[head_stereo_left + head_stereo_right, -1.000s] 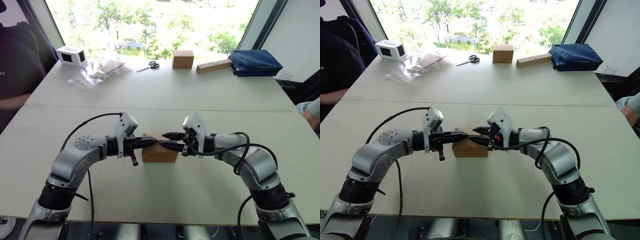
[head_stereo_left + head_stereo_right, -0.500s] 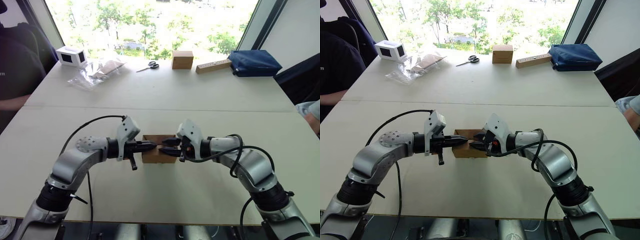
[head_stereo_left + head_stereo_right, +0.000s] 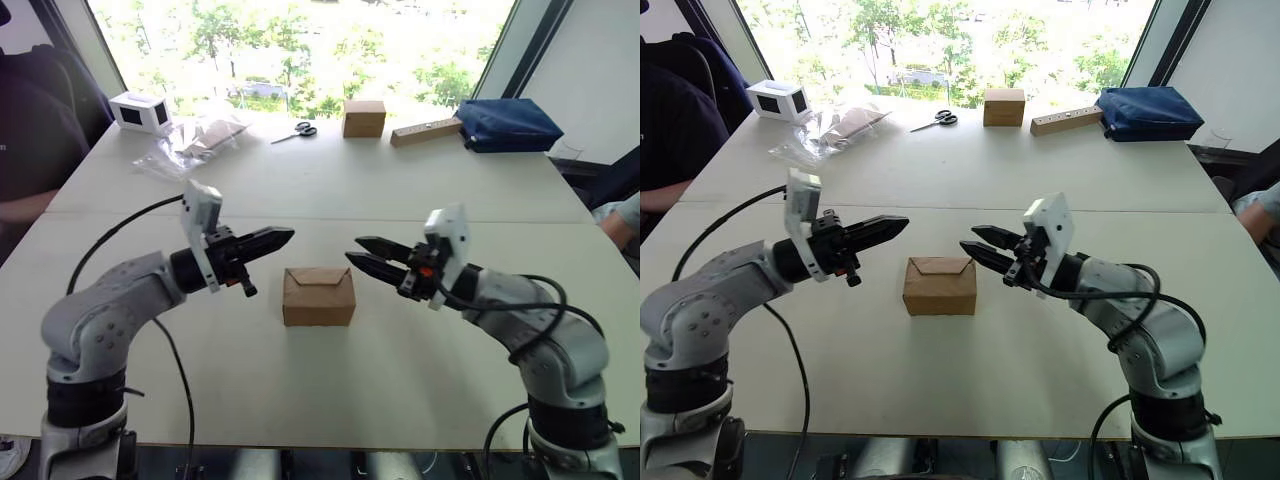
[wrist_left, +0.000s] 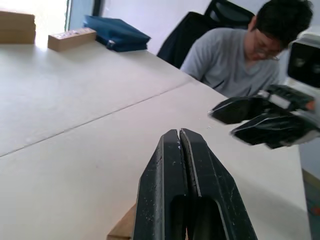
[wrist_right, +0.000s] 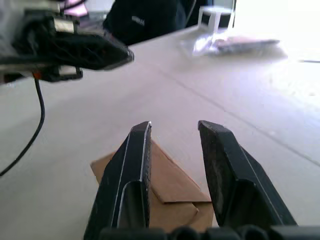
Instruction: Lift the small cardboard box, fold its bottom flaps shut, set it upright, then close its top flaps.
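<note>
The small cardboard box [image 3: 318, 298] stands upright on the white table [image 3: 330, 395], between my two grippers. Its top flaps [image 3: 318, 277] lie shut, with the tapered tongue flap on top. My left gripper [image 3: 288, 234] hovers above and to the left of the box, clear of it, its fingers [image 4: 179, 150] pressed shut on nothing. My right gripper [image 3: 356, 249] hangs to the box's right and a little above it, open and empty. In the right wrist view the box [image 5: 170, 192] lies just past the open fingers [image 5: 137, 150].
Along the far edge stand a cube-shaped brown box [image 3: 364, 118], a long tan block [image 3: 427, 131], a blue bag [image 3: 508, 124], scissors [image 3: 297, 131], a plastic bag [image 3: 195, 145] and a white box [image 3: 139, 111]. A person [image 3: 30, 140] sits at the left, another person's arm [image 3: 622, 220] at the right.
Both grippers have drawn back from the box, rising and moving apart. The box stays on the table with its top flaps shut.
</note>
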